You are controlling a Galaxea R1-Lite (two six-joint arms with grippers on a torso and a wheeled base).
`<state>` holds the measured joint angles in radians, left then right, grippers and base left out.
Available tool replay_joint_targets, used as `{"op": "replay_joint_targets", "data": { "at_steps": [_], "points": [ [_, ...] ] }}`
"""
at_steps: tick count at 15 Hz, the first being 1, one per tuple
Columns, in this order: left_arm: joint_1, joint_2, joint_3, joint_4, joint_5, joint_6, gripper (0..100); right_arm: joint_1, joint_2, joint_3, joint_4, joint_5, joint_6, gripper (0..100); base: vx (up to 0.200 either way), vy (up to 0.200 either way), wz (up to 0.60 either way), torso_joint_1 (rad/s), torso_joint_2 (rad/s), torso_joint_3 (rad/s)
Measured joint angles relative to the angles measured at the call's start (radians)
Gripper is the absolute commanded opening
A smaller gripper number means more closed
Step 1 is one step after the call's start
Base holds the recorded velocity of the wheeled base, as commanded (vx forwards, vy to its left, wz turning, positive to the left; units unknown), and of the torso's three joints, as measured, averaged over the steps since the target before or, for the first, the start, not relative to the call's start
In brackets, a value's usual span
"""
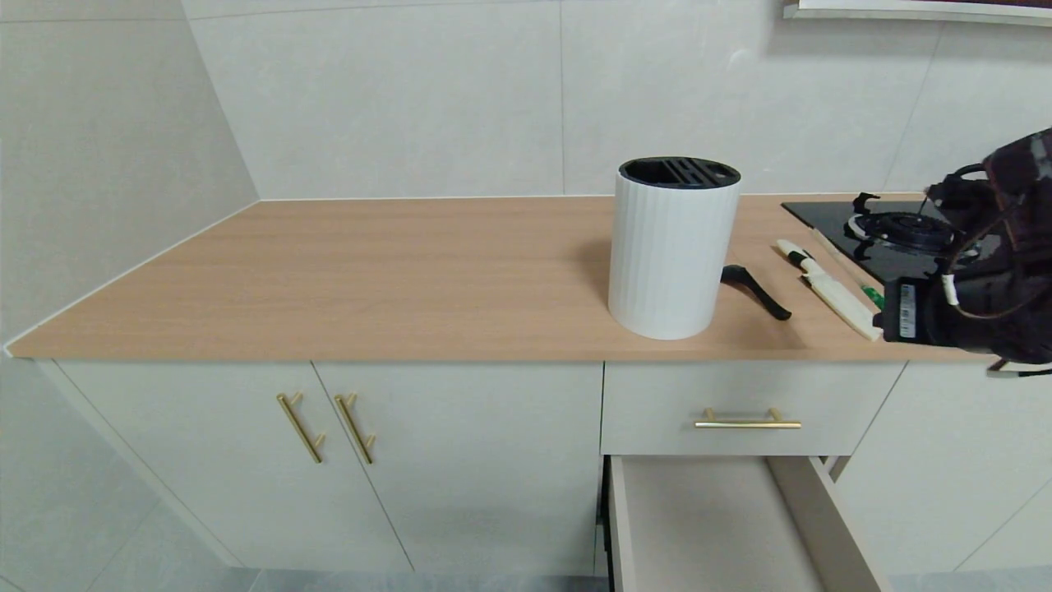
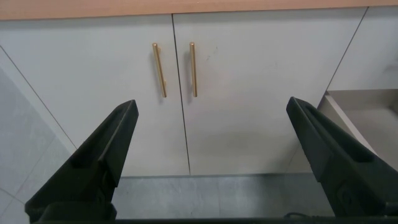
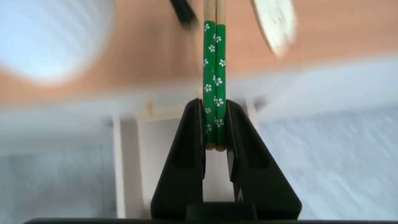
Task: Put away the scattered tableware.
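A pair of wooden chopsticks (image 3: 214, 62) with green flowered ends is pinched in my right gripper (image 3: 214, 121), which is shut on them. In the head view the chopsticks (image 1: 840, 263) slant over the counter's right end, with the green tips at my right gripper (image 1: 889, 316). A white-handled knife (image 1: 826, 285) lies beside them, and a black-handled utensil (image 1: 758, 293) pokes out from behind the white ribbed holder (image 1: 672, 251) with its slotted black top. My left gripper (image 2: 214, 158) hangs open and holds nothing, low in front of the cabinet doors (image 2: 180, 93).
A gas hob (image 1: 892, 230) sits at the back right of the wooden counter (image 1: 370, 271). Below it, the lower drawer (image 1: 723, 526) is pulled open under a closed drawer with a gold handle (image 1: 746, 423). Tiled walls bound the counter at the back and left.
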<state>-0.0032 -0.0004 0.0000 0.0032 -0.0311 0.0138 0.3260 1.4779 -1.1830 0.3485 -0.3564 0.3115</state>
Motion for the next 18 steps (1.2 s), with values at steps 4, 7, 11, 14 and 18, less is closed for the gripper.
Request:
{"op": "replay_joint_targets", "data": {
  "at_steps": [4,7,11,14,18],
  "points": [
    [0.000,0.000,0.000,0.000,0.000,0.000,100,0.003,-0.164,0.057,0.115,0.194,-0.007,0,0.000,0.000,0.00,0.000,0.00,0.000],
    [0.000,0.000,0.000,0.000,0.000,0.000,100,0.007,-0.230,0.138,0.117,0.215,-0.060,0,0.000,0.000,0.00,0.000,0.00,0.000],
    [0.000,0.000,0.000,0.000,0.000,0.000,100,0.040,-0.296,0.201,0.116,0.240,-0.127,0,0.000,0.000,0.00,0.000,0.00,0.000],
    [0.000,0.000,0.000,0.000,0.000,0.000,100,0.133,-0.336,0.227,0.119,0.252,-0.128,0,0.000,0.000,0.00,0.000,0.00,0.000],
    [0.000,0.000,0.000,0.000,0.000,0.000,100,0.262,-0.383,0.273,0.124,0.310,-0.154,0,0.000,0.000,0.00,-0.131,0.29,0.166]
  ]
}}
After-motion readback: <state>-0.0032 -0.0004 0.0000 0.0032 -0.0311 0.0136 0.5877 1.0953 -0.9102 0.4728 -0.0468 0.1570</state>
